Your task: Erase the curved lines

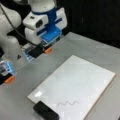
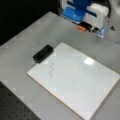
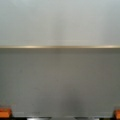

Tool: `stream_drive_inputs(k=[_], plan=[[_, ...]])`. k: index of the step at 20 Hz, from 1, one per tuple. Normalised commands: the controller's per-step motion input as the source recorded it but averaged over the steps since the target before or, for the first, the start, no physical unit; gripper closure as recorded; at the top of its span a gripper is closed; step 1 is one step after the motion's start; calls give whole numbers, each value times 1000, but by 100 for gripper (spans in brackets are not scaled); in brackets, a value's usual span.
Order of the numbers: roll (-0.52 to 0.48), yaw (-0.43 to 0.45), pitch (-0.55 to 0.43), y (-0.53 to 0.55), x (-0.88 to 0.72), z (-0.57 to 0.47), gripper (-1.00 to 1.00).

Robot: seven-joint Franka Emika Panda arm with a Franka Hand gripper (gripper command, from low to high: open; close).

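I see my gripper (image 1: pixel 42 50) hovering over the grey counter (image 1: pixel 100 52) at a front view's upper left, jaws spread and empty. Close together, the curve lines (image 1: pixel 68 103) sit unerased on the whiteboard (image 1: pixel 80 77), just beside the black eraser (image 1: pixel 45 111).

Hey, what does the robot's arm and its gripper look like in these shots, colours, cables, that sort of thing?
The arm is glossy white with rounded shells, and a thin dark cable runs along it. Its wrist carries a boxy white housing with a bright blue bracket on the front. The gripper is dark with orange fingertips; in a front view the orange tip shows below the blue part, and the wrist view catches both orange tips at its bottom corners.
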Motion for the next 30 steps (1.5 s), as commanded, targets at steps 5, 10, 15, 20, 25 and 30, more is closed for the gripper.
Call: stream_drive_inputs(k=[5, 10, 15, 20, 25, 30], plan=[[137, 27, 96, -15, -11, -16, -100], [9, 35, 81, -67, -3, -12, -100], [-10, 68, 118, -114, 18, 50, -100], [94, 112, 227, -232, 119, 106, -100], [75, 131, 155, -370, 252, 64, -100], [-32, 138, 128, -412, 325, 45, -100]])
